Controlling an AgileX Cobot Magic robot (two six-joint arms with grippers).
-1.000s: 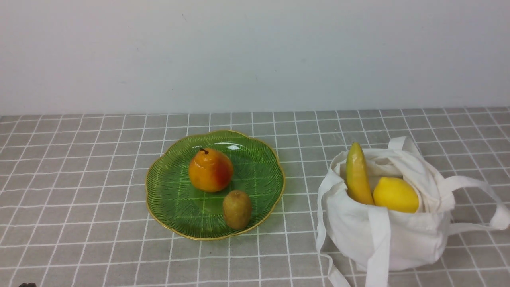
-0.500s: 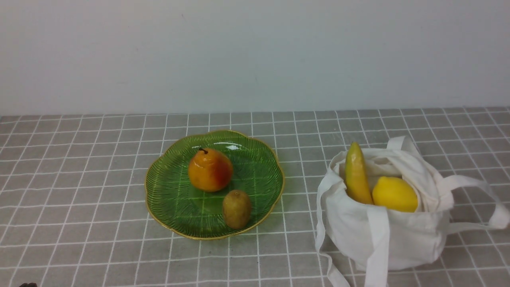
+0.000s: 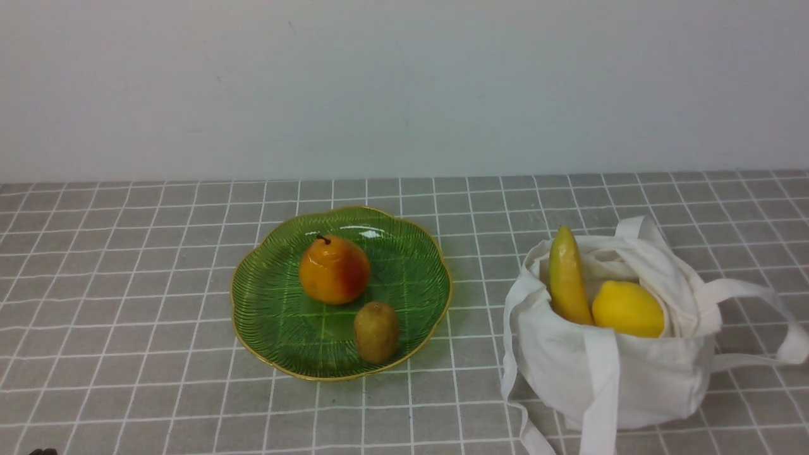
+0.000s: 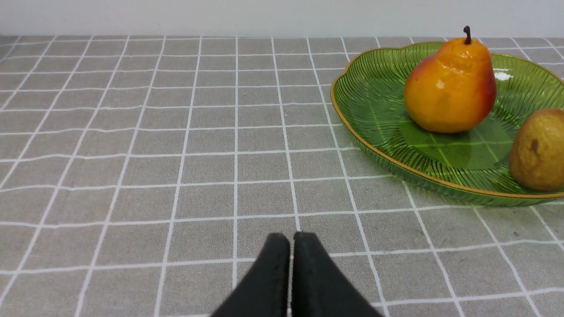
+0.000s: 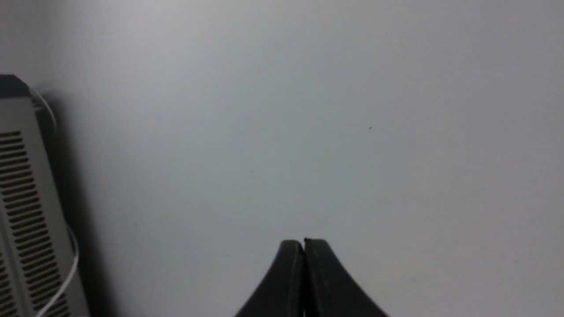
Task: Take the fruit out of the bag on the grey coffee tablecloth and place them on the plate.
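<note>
The white cloth bag (image 3: 632, 373) stands at the right on the grey checked tablecloth (image 3: 126, 284), with the banana (image 3: 565, 278) and the lemon (image 3: 627, 309) in its open top. The green plate (image 3: 265, 303) sits at the middle with the brown kiwi (image 3: 376, 332) and an orange pear (image 3: 334, 270) on it. My left gripper (image 4: 291, 237) is shut and empty, low over the cloth, apart from the plate (image 4: 374, 88), pear (image 4: 449, 88) and kiwi (image 4: 539, 149). My right gripper (image 5: 304, 242) is shut and empty, facing a bare wall.
The bag's long strap handles (image 3: 758, 303) trail to the right and down its front. A pale wall runs behind the table. A grey vented box with a cable (image 5: 26, 211) shows in the right wrist view.
</note>
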